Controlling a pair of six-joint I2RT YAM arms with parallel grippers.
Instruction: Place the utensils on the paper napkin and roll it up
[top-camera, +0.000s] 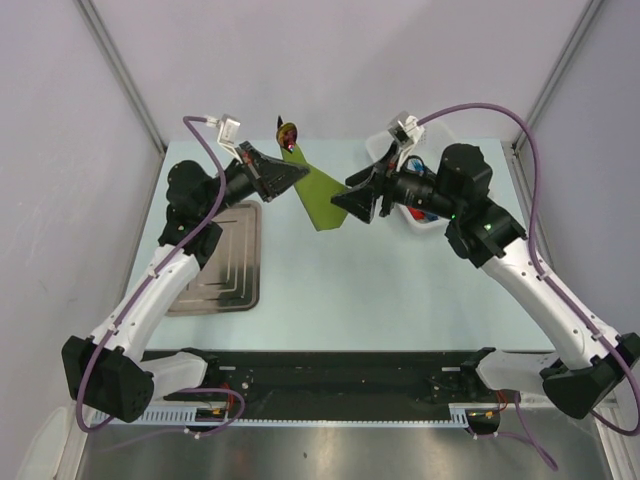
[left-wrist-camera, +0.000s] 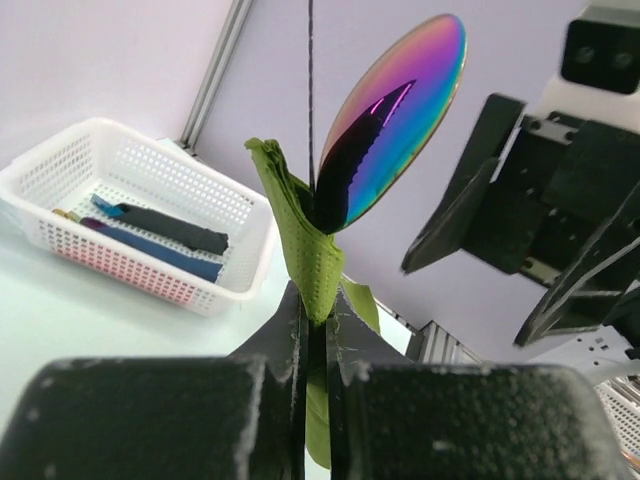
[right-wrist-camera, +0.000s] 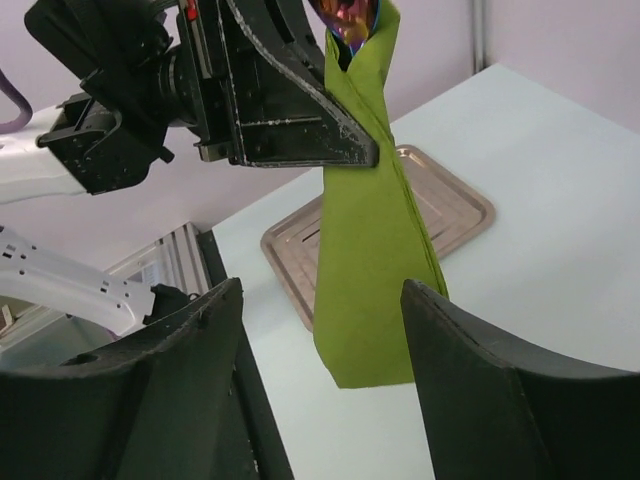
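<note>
The olive-green paper napkin (top-camera: 322, 195) is rolled into a long, narrow bundle that hangs slanted above the table. My left gripper (top-camera: 298, 172) is shut on its upper part (left-wrist-camera: 312, 262). Of the utensils, a spoon bowl with a rainbow sheen (left-wrist-camera: 395, 110) and a thin dark rod (left-wrist-camera: 310, 90) poke out of the roll's top; the rest is hidden inside. My right gripper (top-camera: 348, 205) is open at the roll's lower end. In the right wrist view the napkin (right-wrist-camera: 370, 260) hangs just beyond the gap between my spread fingers (right-wrist-camera: 320, 295), touching neither.
A silver metal tray (top-camera: 225, 265) lies on the table at the left, under the left arm. A white mesh basket (left-wrist-camera: 130, 215) with dark rolled napkin bundles stands at the back right, partly behind my right arm (top-camera: 500, 240).
</note>
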